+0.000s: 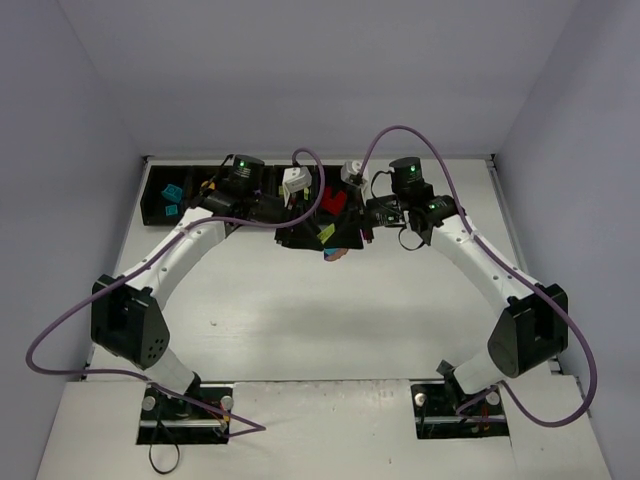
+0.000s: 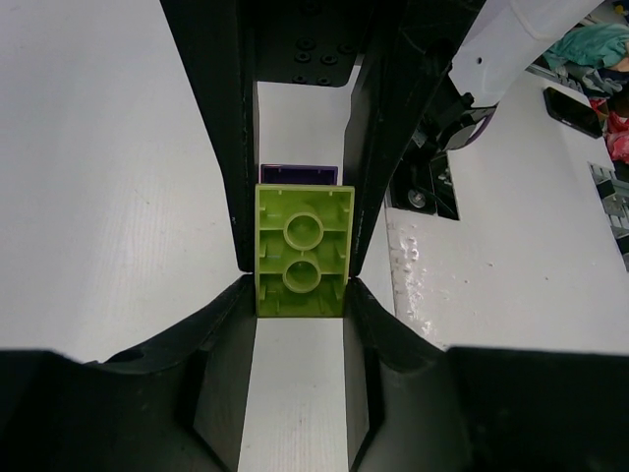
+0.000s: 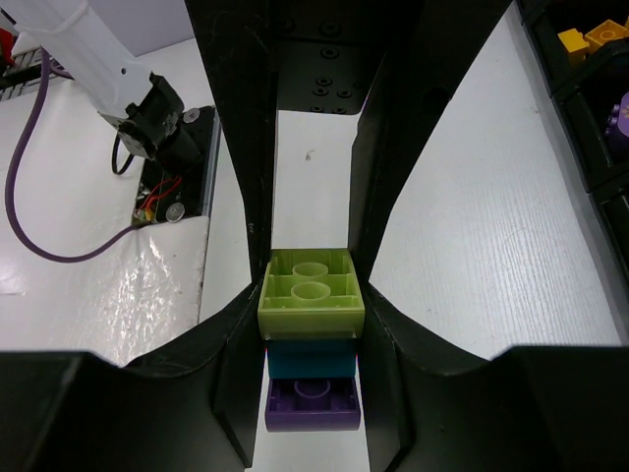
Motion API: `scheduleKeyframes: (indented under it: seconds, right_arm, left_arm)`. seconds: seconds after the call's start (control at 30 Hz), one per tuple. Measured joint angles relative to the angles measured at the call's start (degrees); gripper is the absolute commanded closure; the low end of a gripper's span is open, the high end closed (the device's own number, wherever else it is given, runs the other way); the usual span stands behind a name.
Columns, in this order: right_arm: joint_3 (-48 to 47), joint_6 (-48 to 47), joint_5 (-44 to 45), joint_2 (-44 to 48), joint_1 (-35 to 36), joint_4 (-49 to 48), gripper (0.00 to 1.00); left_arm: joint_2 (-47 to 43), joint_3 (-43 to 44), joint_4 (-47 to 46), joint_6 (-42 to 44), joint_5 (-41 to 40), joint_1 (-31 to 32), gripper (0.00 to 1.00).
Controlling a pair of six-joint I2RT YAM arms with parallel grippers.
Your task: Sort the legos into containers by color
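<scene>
A stack of three legos, lime green point(image 3: 312, 295) on teal point(image 3: 311, 358) on purple point(image 3: 311, 403), hangs above the table just in front of the containers point(image 1: 152, 195). My right gripper point(image 3: 312, 324) is shut on this stack, which sits between its fingers. Facing it tip to tip, my left gripper point(image 2: 300, 295) is shut on the lime green lego point(image 2: 301, 251), with a sliver of the purple one point(image 2: 299, 174) behind. From the top view both grippers meet at the stack point(image 1: 333, 248). Teal legos point(image 1: 172, 192) lie in the leftmost container.
The black bins run along the table's back edge, with orange legos point(image 1: 207, 187) and a red one point(image 1: 335, 200) inside. In the right wrist view, a bin wall point(image 3: 575, 84) with orange legos point(image 3: 585, 37) is at upper right. Purple cables arch over both arms.
</scene>
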State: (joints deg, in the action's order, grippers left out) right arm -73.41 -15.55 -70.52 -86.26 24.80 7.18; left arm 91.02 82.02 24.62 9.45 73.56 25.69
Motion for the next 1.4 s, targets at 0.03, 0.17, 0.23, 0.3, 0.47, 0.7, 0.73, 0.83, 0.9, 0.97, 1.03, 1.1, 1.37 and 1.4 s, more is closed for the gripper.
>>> scheduleKeyframes:
  seconds: [0.03, 0.17, 0.23, 0.3, 0.47, 0.7, 0.73, 0.83, 0.9, 0.97, 1.03, 1.1, 1.37, 1.4]
  right_arm:
    - [0.0, 0.0, 0.0, 0.0, 0.0, 0.0, 0.94]
    - [0.0, -0.3, 0.0, 0.0, 0.0, 0.0, 0.86]
    - [0.1, -0.4, 0.0, 0.0, 0.0, 0.0, 0.82]
    - [0.2, -0.4, 0.0, 0.0, 0.0, -0.1, 0.71]
    - [0.6, -0.5, 0.1, 0.1, 0.0, -0.3, 0.52]
    - [2.6, -0.6, 1.2, 1.3, 0.4, -0.5, 0.44]
    - [2.9, -0.6, 1.4, 1.5, 0.4, -0.4, 0.44]
    - [3.4, -0.6, 2.1, 2.1, 0.4, -0.4, 0.45]
    - [3.7, -0.6, 2.7, 2.4, 0.4, -0.4, 0.46]
    - [4.0, -0.6, 3.2, 2.7, 0.4, -0.3, 0.48]
    - [4.2, -0.6, 3.7, 3.0, 0.4, -0.3, 0.49]
    - [4.3, -0.6, 3.9, 3.1, 0.4, -0.2, 0.49]
    - [4.4, -1.1, 5.3, 3.1, 0.4, 0.2, 0.37]
    - [4.4, -1.3, 5.5, 3.1, 0.4, 0.2, 0.37]
  left_arm:
    - [0.0, 0.0, 0.0, 0.2, 0.0, 0.0, 1.0]
    - [0.0, 0.0, 0.0, 0.7, 0.1, 0.0, 1.0]
    - [0.0, 0.0, 0.0, 0.9, 0.1, 0.0, 1.0]
    - [0.0, 0.0, 0.1, 1.0, 0.1, 0.0, 1.0]
    - [0.0, -0.1, 0.1, 1.0, -0.1, 0.0, 1.0]
    - [0.0, -0.1, -0.3, 1.0, -0.6, 0.0, 1.0]
    - [0.0, -0.1, -0.4, 1.0, -0.6, 0.0, 1.0]
    - [0.0, -0.1, -0.5, 1.0, -0.7, 0.0, 1.0]
    - [0.0, -0.1, -0.5, 1.0, -0.7, 0.0, 1.0]
    - [0.0, -0.1, -0.5, 1.0, -0.7, 0.0, 1.0]
    - [0.0, -0.1, -0.5, 1.0, -0.7, 0.0, 1.0]
    - [0.0, -0.1, -0.5, 1.0, -0.7, 0.0, 1.0]
    - [-0.3, -0.3, -0.4, 1.2, -0.5, 0.0, 1.0]
    - [-0.4, -0.3, -0.3, 1.3, -0.4, 0.0, 1.0]
